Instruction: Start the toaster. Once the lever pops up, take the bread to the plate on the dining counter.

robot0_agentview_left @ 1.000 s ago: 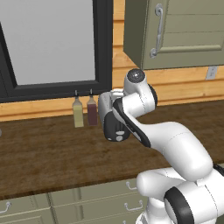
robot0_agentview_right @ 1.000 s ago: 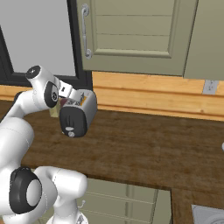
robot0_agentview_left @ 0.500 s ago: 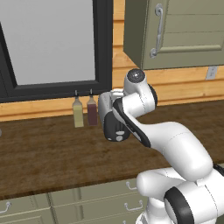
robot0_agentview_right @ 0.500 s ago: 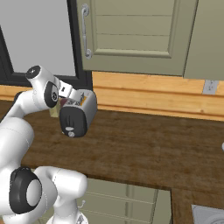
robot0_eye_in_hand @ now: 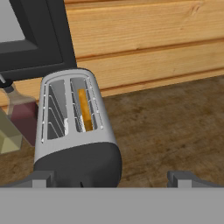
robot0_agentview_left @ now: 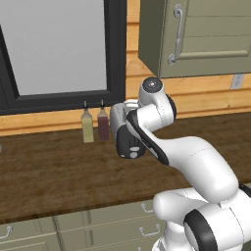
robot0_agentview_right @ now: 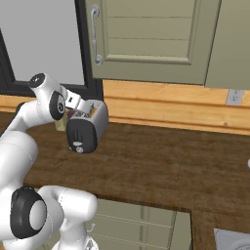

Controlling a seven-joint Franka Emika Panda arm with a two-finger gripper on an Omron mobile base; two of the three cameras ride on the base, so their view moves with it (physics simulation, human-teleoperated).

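- On dark wood worktop (robot0_agentview_right: pixel 161 161), by the wall: toaster (robot0_eye_in_hand: pixel 76 131), black end panel facing the arm.
- Bread (robot0_eye_in_hand: pixel 85 110) sits down in toaster's right-hand slot in hand view; other slot bare.
- Gripper (robot0_eye_in_hand: pixel 111 179) just above/behind toaster's black end, jaws spread wide, nothing held, fingertips (robot0_eye_in_hand: pixel 181 178) either side.
- 2 bottles (robot0_agentview_left: pixel 95 125) beside toaster, under window (robot0_agentview_left: pixel 54 49).
- Lever too small to make out.

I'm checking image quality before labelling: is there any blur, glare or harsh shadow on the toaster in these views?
Hand view: the toaster is sharp, evenly lit, with a soft sheen on its metal top and no glare; the bread in its slot reads clearly. Right base view: crisp, its black end panel dark but legible. Left base view: no blur, though the arm covers much of it. No hard shadows anywhere.
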